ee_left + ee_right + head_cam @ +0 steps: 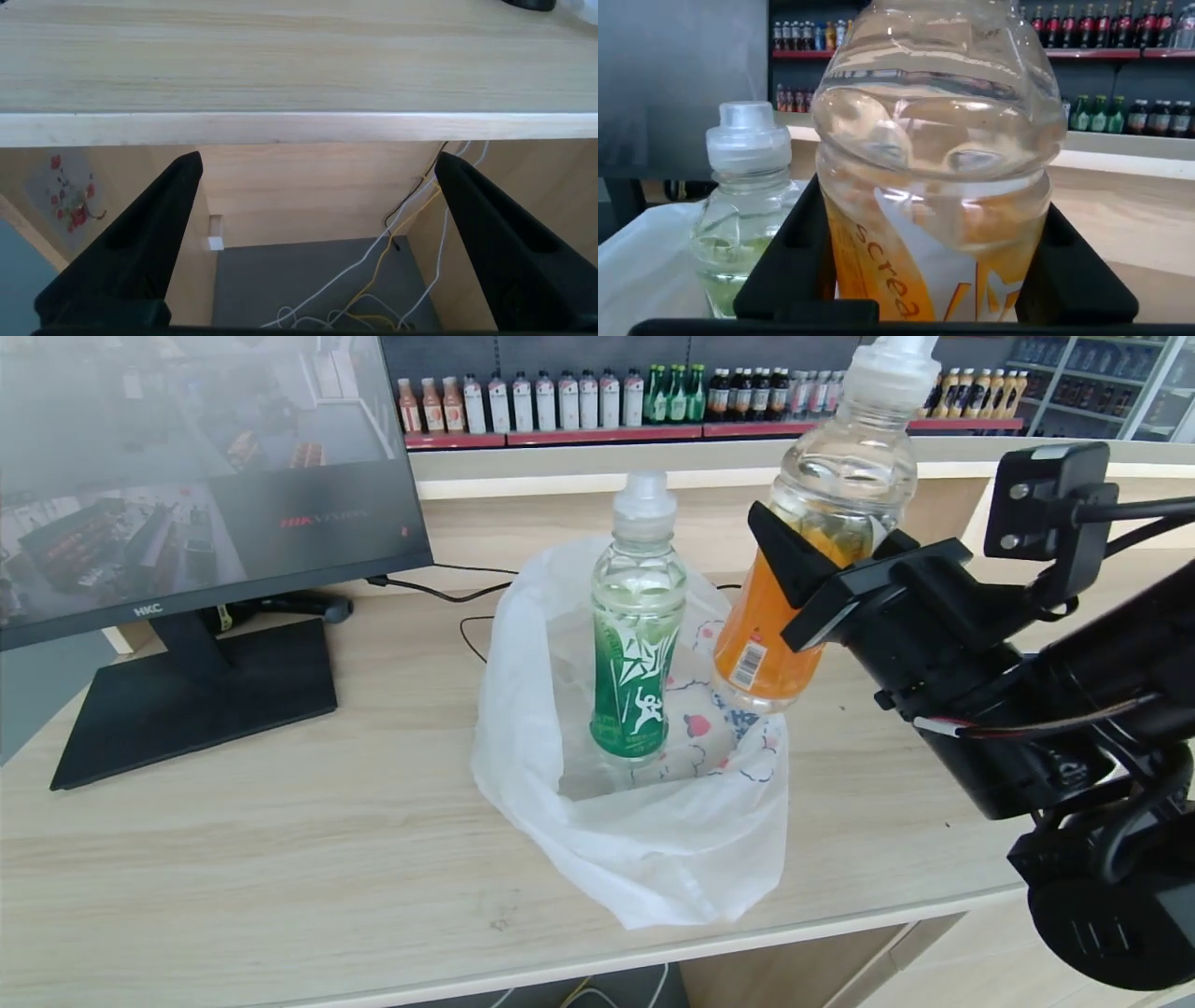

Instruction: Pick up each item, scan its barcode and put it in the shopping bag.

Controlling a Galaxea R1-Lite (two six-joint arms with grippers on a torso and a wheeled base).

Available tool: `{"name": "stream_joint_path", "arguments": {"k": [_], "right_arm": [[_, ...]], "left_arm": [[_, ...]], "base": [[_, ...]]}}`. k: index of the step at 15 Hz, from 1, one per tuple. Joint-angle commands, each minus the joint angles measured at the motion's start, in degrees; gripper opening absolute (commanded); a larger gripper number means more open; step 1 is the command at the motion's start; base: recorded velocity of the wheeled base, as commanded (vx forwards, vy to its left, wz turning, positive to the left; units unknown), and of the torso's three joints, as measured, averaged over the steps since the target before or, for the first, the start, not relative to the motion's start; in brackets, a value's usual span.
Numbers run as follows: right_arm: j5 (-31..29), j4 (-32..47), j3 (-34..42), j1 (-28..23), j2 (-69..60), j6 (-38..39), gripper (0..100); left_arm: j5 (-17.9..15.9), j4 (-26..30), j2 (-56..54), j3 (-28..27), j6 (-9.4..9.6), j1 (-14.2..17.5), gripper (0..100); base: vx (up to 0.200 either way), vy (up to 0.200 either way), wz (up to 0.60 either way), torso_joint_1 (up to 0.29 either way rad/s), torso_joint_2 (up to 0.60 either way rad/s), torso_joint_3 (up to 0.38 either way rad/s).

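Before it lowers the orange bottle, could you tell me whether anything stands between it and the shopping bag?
Nothing visible lies between the orange bottle, held by the right gripper, and the open mouth of the shopping bag. The green bottle stands upright inside, to its left, narrowing the room.

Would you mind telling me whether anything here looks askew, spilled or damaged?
Nothing looks spilled or damaged. The orange-labelled bottle is tilted in the right end effector by the shopping bag rim, apparently only because it is being carried. The green-labelled bottle stands upright inside the bag.
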Motion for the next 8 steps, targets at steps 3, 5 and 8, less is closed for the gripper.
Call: {"name": "stream_joint_path", "arguments": {"k": [3,5,8], "right_arm": [[-0.1,-0.3,-0.2,0.0,3.5,0.1,0],[-0.1,-0.3,-0.6,0.0,4.8,0.1,0],[-0.1,-0.3,-2.0,0.0,7.0,0.1,0]], "left_arm": [[0.0,0.0,0.0,0.0,-0.01,0.0,100],[0.0,0.0,0.0,0.0,-0.01,0.0,100],[0.0,0.0,0.0,0.0,-0.09,0.0,100]], "base": [[0.0,0.0,0.0,0.0,0.0,0.0],[0.0,0.0,0.0,0.0,0.0,0.0],[0.0,0.0,0.0,0.0,0.0,0.0]]}}
